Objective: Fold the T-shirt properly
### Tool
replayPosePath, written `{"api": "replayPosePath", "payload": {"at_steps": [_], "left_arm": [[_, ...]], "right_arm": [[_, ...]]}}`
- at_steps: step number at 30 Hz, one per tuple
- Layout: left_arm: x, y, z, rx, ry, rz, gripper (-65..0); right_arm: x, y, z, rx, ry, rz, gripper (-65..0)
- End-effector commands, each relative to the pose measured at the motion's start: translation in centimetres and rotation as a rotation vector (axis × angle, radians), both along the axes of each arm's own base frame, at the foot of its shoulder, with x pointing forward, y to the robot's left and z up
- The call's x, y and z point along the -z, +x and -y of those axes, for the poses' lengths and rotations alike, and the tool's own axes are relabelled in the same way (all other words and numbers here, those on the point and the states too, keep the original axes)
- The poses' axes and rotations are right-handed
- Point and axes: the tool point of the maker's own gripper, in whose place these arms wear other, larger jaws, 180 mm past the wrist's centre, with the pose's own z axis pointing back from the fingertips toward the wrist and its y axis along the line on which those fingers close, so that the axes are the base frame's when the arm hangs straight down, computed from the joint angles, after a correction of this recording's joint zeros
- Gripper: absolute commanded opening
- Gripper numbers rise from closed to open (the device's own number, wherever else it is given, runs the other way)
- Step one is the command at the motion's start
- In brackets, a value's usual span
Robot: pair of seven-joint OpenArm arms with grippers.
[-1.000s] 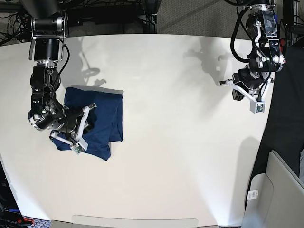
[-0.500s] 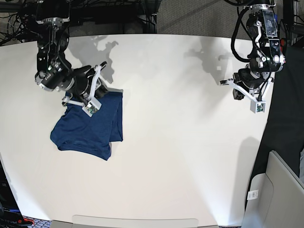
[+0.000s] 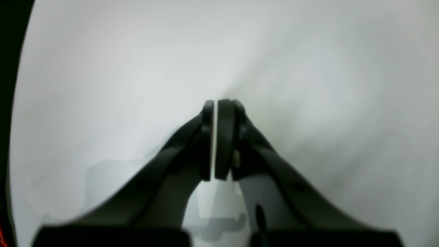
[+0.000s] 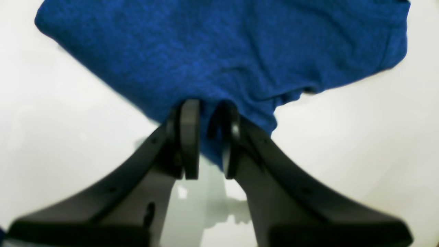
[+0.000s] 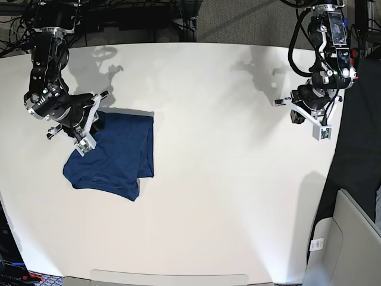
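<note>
From my right wrist view the T-shirt ran off the top edge, blurred, its collar tag hidden.

No writing, brand, number or sign can be read anywhere in these views. In the base view a small white tag with dark marks sits on the grey panel at the lower right corner, but the marks are far too small to make out. The two wrist views are blurred and carry no lettering at all.
</note>
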Motion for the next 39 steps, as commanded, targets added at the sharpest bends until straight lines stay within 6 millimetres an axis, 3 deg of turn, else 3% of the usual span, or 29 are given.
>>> {"api": "replayPosePath", "payload": {"at_steps": [1,9,12,19,28,30,34,36,39], "left_arm": [[-1.5,0.5,-0.2,0.01,0.02,0.05,-64.7],[-2.4,0.1,0.3,0.028,0.029,0.072,-64.7],[-2.5,0.1,0.2,0.028,0.031,0.072,-64.7],[-2.5,-0.6,-1.5,-0.024,0.041,0.068,-64.7],[-3.0,-0.5,-1.5,-0.019,0.049,0.081,-64.7],[-3.1,-0.5,-1.4,-0.018,0.049,0.084,-64.7],[-3.5,-0.5,-2.2,-0.039,0.057,0.093,-64.7],[-3.8,-0.8,-3.1,-0.066,0.064,0.102,-64.7],[-4.0,-1.8,-3.4,-0.071,0.079,0.096,-64.7]], "right_arm": [[-1.3,1.3,0.5,0.003,-0.014,0.05,-54.7],[1.8,2.7,0.8,0.065,-0.052,-0.013,-54.7],[2.1,3.1,1.0,0.081,-0.082,-0.018,-54.7],[0.7,4.8,1.2,0.083,-0.096,0.035,-54.7],[-1.8,7.2,1.5,0.09,-0.138,0.103,-54.7],[-1.7,7.1,1.0,0.093,-0.121,0.103,-54.7],[-3.5,6.1,0.1,0.079,-0.124,0.169,-54.7],[-4.7,4.9,-1.2,0.063,-0.094,0.213,-54.7],[-5.8,2.0,-0.7,0.105,-0.074,0.253,-54.7]]}}
